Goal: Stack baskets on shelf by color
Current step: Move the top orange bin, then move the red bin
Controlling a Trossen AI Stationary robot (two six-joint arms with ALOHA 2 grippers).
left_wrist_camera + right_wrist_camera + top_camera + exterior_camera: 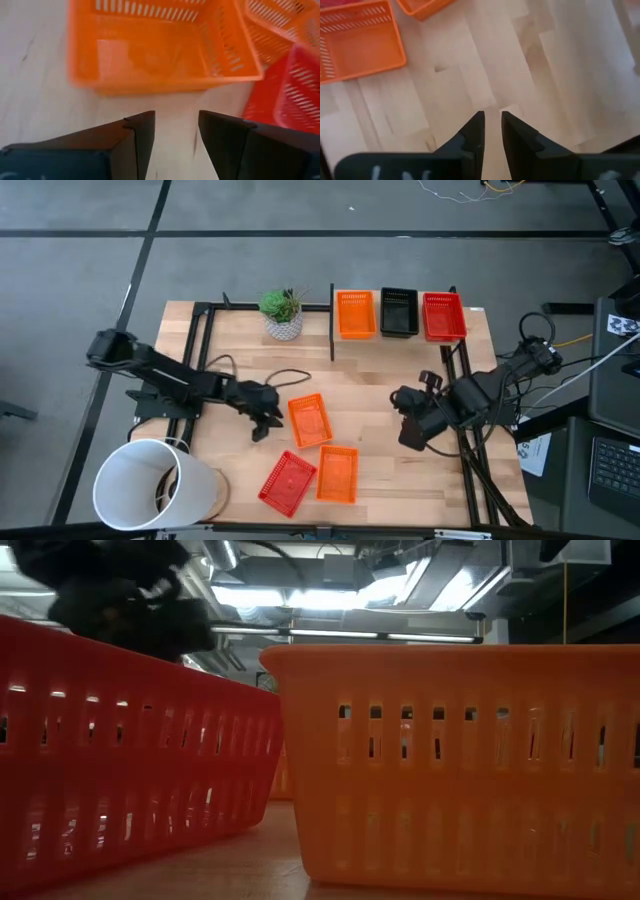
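On the shelf [473, 320] at the table's far side stand three baskets side by side: orange [355, 314], black [399, 311] and red [443, 316]. On the tabletop lie an orange basket [309, 420], a second orange one [338, 473] and a red one [288, 482], all on their bottoms. My left gripper [270, 420] is open, low over the table just left of the first orange basket [160, 45], with nothing between its fingers [176, 125]. My right gripper [410, 435] hangs above bare wood right of the baskets, its fingers [492, 122] a narrow gap apart and empty.
A white patterned plant pot [284, 315] stands left of the shelf. A big white bucket [155, 485] lies at the near left corner. A dark cable [290, 375] loops over the middle of the table. Bare wood lies between the loose baskets and the shelf.
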